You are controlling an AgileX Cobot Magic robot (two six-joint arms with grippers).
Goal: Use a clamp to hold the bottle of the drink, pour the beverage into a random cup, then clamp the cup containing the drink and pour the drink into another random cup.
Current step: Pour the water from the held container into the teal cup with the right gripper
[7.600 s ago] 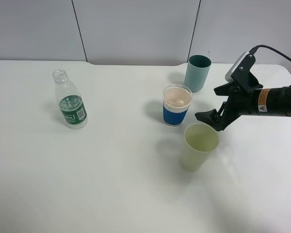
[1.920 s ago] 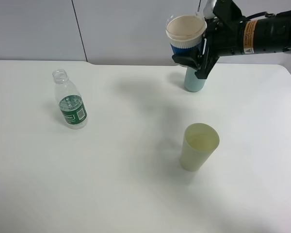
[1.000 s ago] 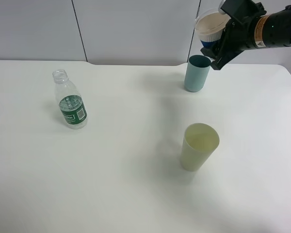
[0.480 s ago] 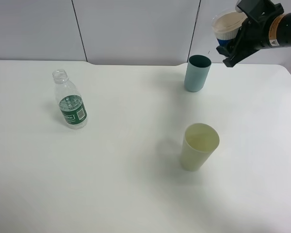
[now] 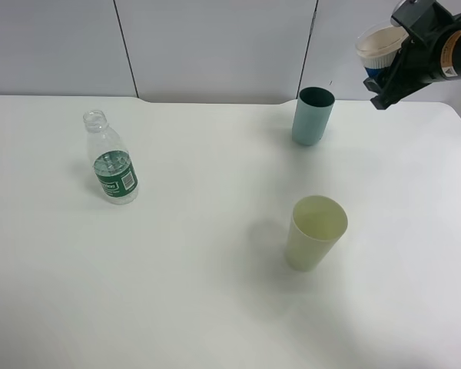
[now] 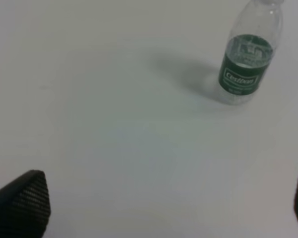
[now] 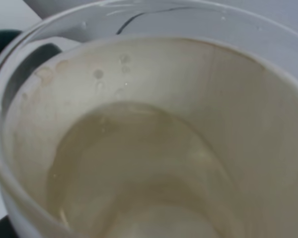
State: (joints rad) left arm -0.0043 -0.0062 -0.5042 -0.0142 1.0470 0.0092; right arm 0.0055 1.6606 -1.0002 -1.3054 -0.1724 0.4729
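Over the last second my right gripper [image 5: 388,73] has carried the blue-banded cup [image 5: 378,44] off to the right, so it now hangs beyond the teal cup [image 5: 313,115] rather than over it. I judge the second pour has not begun and the cup must come back or tip towards the teal rim. The gripper is clamped on the cup's blue band; my left gripper [image 6: 161,208] hangs with its jaws wide apart over bare counter [image 5: 200,292], near the bottle [image 5: 114,161]. The held cup is ribbed translucent plastic, droplets on its inner wall, clear drink pooled low. The teal cup is tall, plain and slightly tapered. The bottle is clear, ribbed, green-labelled and uncapped
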